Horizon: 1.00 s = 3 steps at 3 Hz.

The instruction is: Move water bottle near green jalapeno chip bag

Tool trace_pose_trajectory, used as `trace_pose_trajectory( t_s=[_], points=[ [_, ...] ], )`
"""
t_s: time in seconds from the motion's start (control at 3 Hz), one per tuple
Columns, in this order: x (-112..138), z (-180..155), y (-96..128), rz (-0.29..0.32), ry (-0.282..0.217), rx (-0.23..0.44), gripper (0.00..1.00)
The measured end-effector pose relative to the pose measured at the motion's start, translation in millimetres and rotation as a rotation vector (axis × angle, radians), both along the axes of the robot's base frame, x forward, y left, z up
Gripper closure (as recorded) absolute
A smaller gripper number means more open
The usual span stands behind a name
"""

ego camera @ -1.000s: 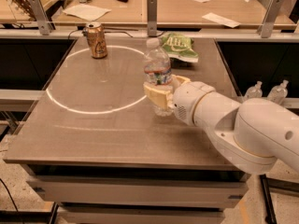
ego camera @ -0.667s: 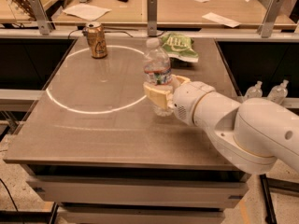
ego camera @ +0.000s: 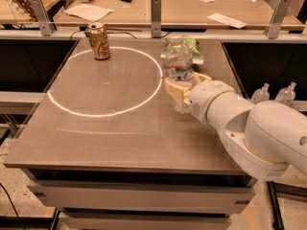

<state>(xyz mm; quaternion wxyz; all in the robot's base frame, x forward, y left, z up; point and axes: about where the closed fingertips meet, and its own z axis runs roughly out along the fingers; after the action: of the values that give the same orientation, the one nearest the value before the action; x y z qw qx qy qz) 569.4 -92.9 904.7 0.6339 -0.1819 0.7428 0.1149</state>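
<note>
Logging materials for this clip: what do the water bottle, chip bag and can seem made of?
Water bottle: clear ribbed plastic, see-through. The gripper holds it just right of the white circle. Green chip bag: thin crinkly film, probably plastic. Can: likely metal, gold-brown with a silvery top.

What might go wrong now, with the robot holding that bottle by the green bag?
The end effector, over the right side of the table, grips the water bottle low down, so the tall bottle might tilt or slip. The green chip bag lies just behind it; set down on the bag's crinkly edge, the bottle could topple.
</note>
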Motion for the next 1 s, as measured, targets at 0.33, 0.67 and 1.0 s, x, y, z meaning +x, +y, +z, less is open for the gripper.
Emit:
trace_pose_trajectory(
  t_s=[0.33, 0.67, 1.0],
  points=[
    [13.7, 1.4, -35.3, -0.101, -0.01, -0.03, 1.0],
    [33.7, 5.6, -66.2, -0.189, -0.026, -0.048, 1.0],
    [59.7, 13.6, -85.0, -0.25, -0.06, -0.04, 1.0]
  ],
)
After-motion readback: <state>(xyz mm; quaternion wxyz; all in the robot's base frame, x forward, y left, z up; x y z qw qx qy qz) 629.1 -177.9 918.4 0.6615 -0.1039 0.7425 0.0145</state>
